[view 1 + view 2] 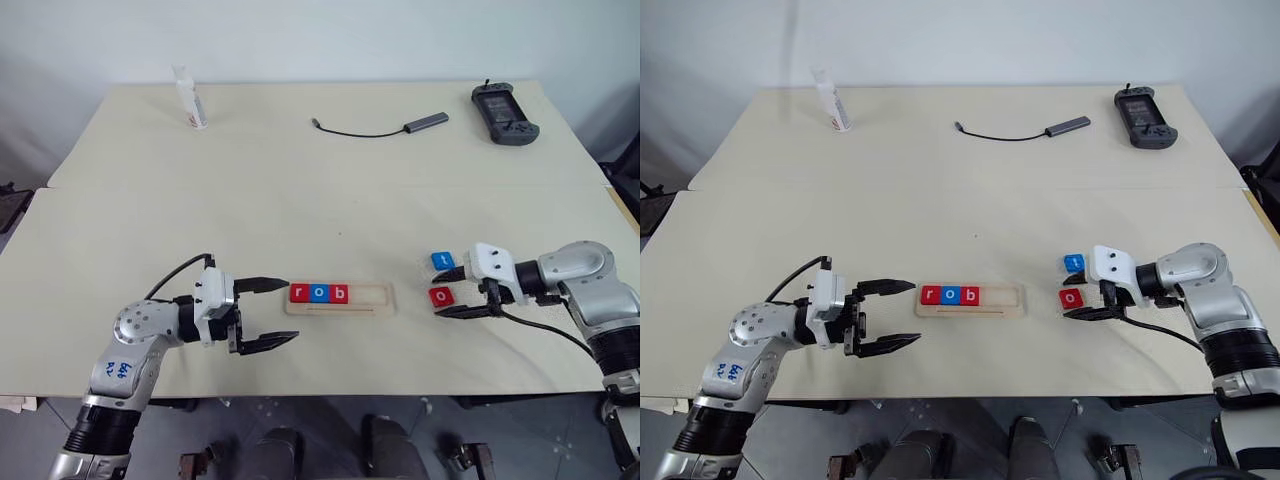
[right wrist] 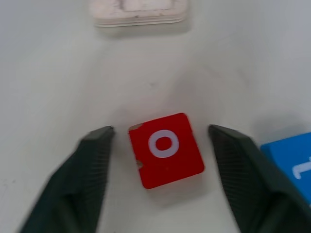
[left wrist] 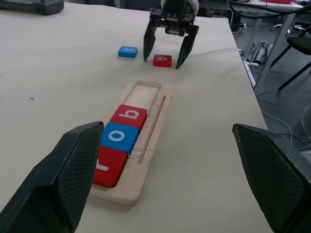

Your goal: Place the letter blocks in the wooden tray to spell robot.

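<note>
right gripper (image 2: 158,145) spread astride the red o block (image 2: 165,149), not pinching yet; centre, then squeeze squarely for the wooden tray (image 1: 340,300); left gripper (image 1: 268,315) spread, idle.

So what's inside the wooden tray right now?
The wooden tray holds three blocks at its left end: red r, blue o, red b. The remaining slots are bare. Nothing covers them.

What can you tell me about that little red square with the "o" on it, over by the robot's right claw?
The small flat red square tile carries a white lowercase "o" and looks like painted wood, with one corner slightly chipped. It lies face up on the beige tabletop, outside the pale wooden tray, beside a blue tile. The right gripper straddles it, fingers open on either side, not touching it.
</note>
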